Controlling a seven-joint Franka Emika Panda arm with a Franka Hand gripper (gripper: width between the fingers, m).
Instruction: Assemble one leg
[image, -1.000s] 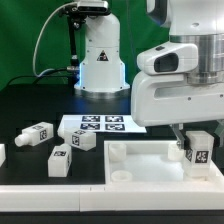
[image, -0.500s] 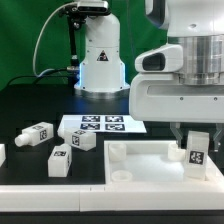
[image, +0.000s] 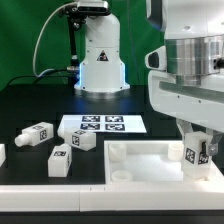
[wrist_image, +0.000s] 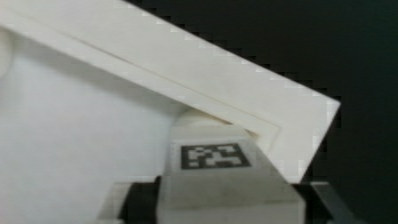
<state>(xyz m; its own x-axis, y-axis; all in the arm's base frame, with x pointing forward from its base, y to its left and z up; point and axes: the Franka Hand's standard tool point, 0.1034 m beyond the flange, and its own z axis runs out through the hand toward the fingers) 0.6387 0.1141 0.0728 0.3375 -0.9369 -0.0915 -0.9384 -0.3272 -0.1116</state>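
Observation:
My gripper (image: 196, 150) is shut on a white leg (image: 196, 156) with a black-and-white tag on its side. The leg stands upright at the near corner of the large white square panel (image: 150, 152), on the exterior view's right. In the wrist view the leg (wrist_image: 217, 160) sits between my two dark fingers, its end against the corner inside the panel's raised rim (wrist_image: 214, 70). Whether the leg is seated in the panel cannot be told. Three more legs lie loose on the black table: the first leg (image: 36, 134), the second leg (image: 82, 141) and the third leg (image: 60, 160).
The marker board (image: 103, 125) lies flat behind the panel. A white robot base (image: 100, 55) with cables stands at the back. A white object's edge (image: 2, 153) shows at the exterior view's left. A white ledge (image: 60, 200) runs along the front.
The arm has turned about its wrist over the last second, and the leg with its tag has shifted slightly while staying at the panel's corner. The loose legs have not moved.

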